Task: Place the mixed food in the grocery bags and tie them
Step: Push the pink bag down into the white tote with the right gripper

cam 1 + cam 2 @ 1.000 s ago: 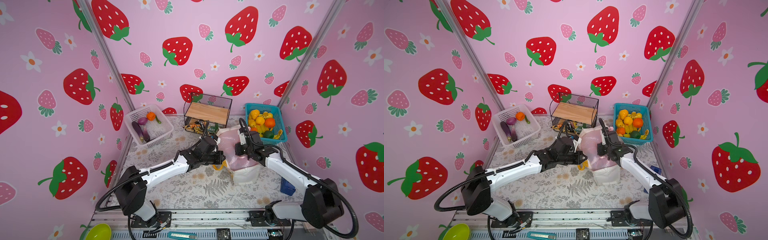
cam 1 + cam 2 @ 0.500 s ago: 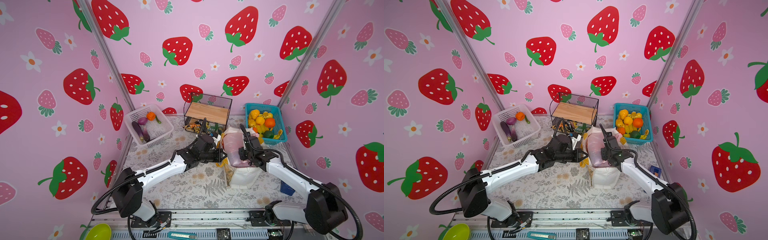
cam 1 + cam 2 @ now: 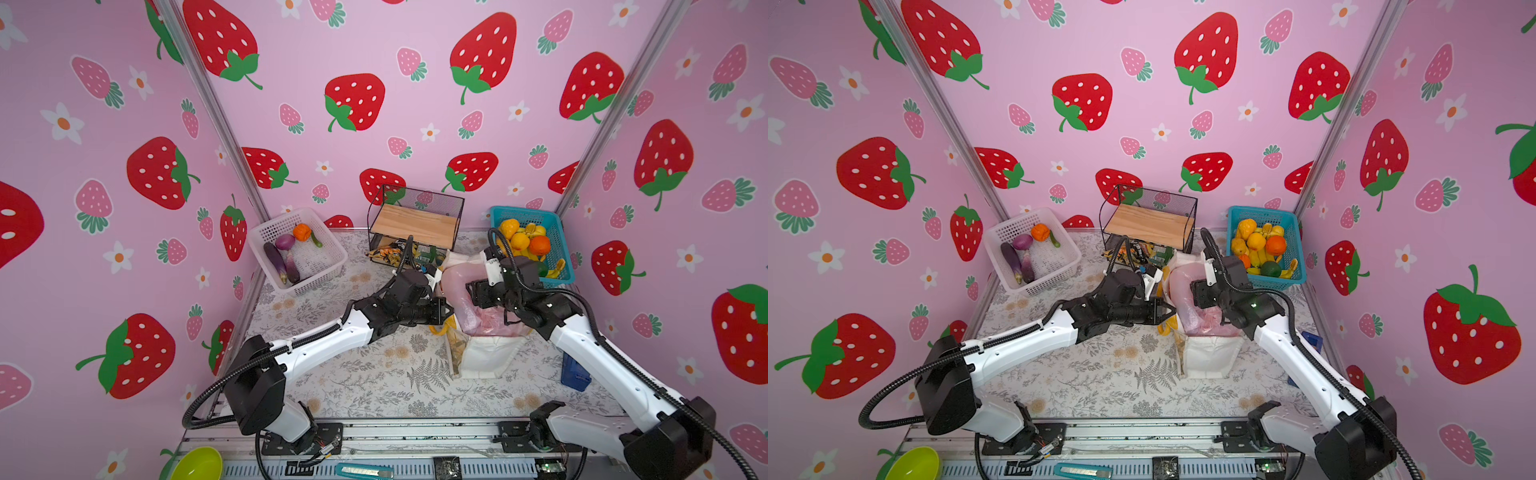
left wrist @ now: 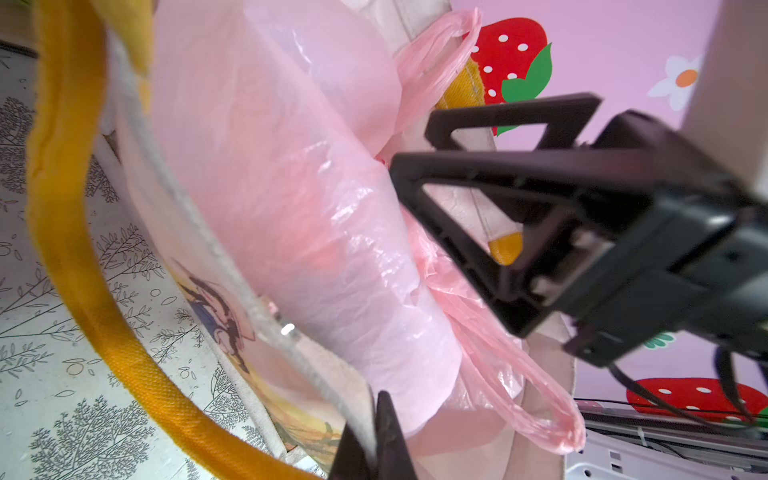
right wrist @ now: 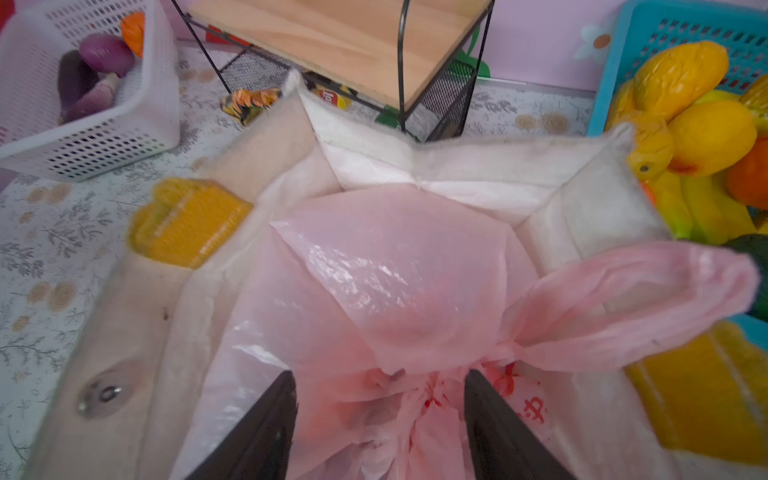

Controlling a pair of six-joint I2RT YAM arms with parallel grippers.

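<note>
1. The pink plastic bag (image 3: 459, 286) sits inside the white canvas tote (image 3: 486, 357), its puffed body rising above the tote's rim; its neck is gathered, and one loop handle (image 5: 648, 299) flares out to the side
2. Reddish shapes show dimly through the film low in the bag; what they are I cannot tell
3. The tote stands upright on the tabletop, right of its middle and closer to the front edge than the rear; one yellow handle (image 4: 62, 208) droops over its left side
4. The right claw (image 5: 378, 382) hangs over the bag with its fingers apart, one on each side of the gathered neck, gripping nothing
5. The left claw (image 4: 374, 440) is together, clamped on the tote's canvas rim on the left side, just by the yellow handle
6. Snack packets (image 3: 386, 253) lie on the lower shelf of the wire rack (image 3: 415, 224), which stands at the middle of the rear edge
7. A white basket (image 3: 320, 276) in the rear left corner holds purple and orange toy vegetables (image 3: 286, 249)
8. A blue basket (image 3: 523, 214) in the rear right corner is heaped with yellow and orange fruit (image 3: 519, 241)
</note>
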